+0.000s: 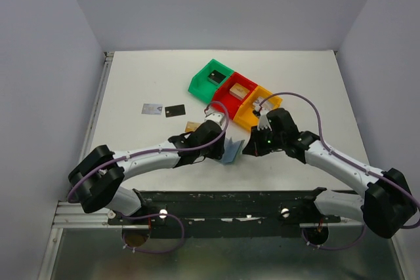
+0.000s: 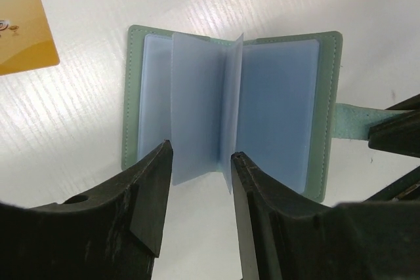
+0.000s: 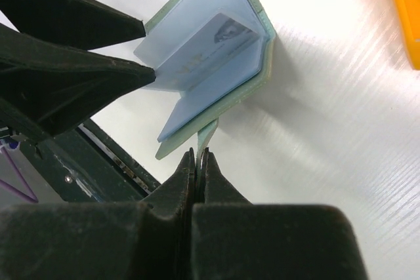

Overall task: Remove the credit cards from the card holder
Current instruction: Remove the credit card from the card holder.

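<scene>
- The card holder (image 2: 289, 103) is held up open over the table (image 1: 144, 77), near the middle of its near edge, with its clear sleeves fanned up.
- The left gripper (image 2: 200, 181) has its jaws half-spread astride one sleeve leaf (image 2: 197, 109). Whether they pinch it, I cannot tell.
- The right gripper (image 3: 199, 159) is clamped tight on the holder's strap tab (image 3: 207, 132).
- The tan-gold card (image 2: 23, 27) lies near the holder's left side.
- The black card (image 1: 175, 111) and the silver-grey card (image 1: 152, 109) lie side by side farther left, toward the table's middle.
</scene>
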Motion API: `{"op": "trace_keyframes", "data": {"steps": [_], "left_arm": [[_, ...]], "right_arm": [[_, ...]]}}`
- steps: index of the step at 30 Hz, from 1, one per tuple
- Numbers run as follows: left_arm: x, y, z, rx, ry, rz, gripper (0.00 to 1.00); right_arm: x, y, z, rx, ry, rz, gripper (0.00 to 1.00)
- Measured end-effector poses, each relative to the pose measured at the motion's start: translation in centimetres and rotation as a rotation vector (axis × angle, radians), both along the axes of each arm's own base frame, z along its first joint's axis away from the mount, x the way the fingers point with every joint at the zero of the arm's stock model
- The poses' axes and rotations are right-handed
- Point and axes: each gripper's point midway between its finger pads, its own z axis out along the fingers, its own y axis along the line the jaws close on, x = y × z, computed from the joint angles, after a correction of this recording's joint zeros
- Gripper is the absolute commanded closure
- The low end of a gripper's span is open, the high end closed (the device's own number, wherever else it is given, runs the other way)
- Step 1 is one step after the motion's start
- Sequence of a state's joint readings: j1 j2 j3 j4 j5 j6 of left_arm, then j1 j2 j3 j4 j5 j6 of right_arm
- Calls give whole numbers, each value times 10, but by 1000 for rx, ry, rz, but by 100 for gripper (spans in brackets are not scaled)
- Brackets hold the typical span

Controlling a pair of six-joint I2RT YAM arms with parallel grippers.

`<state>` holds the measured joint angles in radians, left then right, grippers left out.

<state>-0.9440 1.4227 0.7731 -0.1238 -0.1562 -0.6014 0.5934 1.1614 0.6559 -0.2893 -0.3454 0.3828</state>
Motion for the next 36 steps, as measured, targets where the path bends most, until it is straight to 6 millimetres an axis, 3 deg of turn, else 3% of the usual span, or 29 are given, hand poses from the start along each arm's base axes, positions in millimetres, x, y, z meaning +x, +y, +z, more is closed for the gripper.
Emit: {"op": "trace_keyframes", "data": {"steps": [12, 21, 29, 36], "left_arm": [[-8, 29, -8, 31, 16, 80, 47], [-3, 47, 6, -17, -17, 137, 46], [13, 23, 26, -148, -57, 83, 49], [30, -5, 21, -157, -41, 33, 51]], "right_arm": [[21, -3, 4, -74, -42, 15, 100], [19, -6, 1, -95, -30, 11, 100], [9, -18, -19, -145, 33, -27, 100], [7, -27, -30, -193, 81, -74, 100]]}}
